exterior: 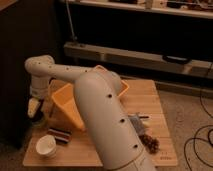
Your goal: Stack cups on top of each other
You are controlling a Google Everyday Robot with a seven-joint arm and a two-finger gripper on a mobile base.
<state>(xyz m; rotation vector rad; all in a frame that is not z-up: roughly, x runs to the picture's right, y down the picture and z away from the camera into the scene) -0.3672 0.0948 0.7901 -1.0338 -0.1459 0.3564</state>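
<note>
the gripper [34, 107] hangs at the far left of the wooden table [155, 102], at the end of a white arm [100, 110] that runs from the bottom of the view up and over to a rounded wrist, then bends straight down; the pale fingertips point at the tabletop near its left edge, the jaws released and standing wide, nothing between them. below the gripper and a little to its right, nearer the front edge, sits the white cup [45, 145], upright, its wide rim open upward, well apart from the fingers. just beside that cup, between it and the gripper's right side, lies the striped block [59, 135], dark with pale bands, flat on the wood. right of the gripper stands a yellow bin [67, 102], tilted, its near wall facing left and its far corner showing past the arm on the other side. something dark sits low beside the gripper at the bin's left foot, too dim to tell what it is. the other two cups cannot be made out. far to the gripper's right, past the arm, a grey object [137, 121] lies on the table and a dark brown clump [150, 143] in front of it. behind the table runs a dark shelf unit [135, 30], and black cables [197, 145] trail on the floor to the right
</note>
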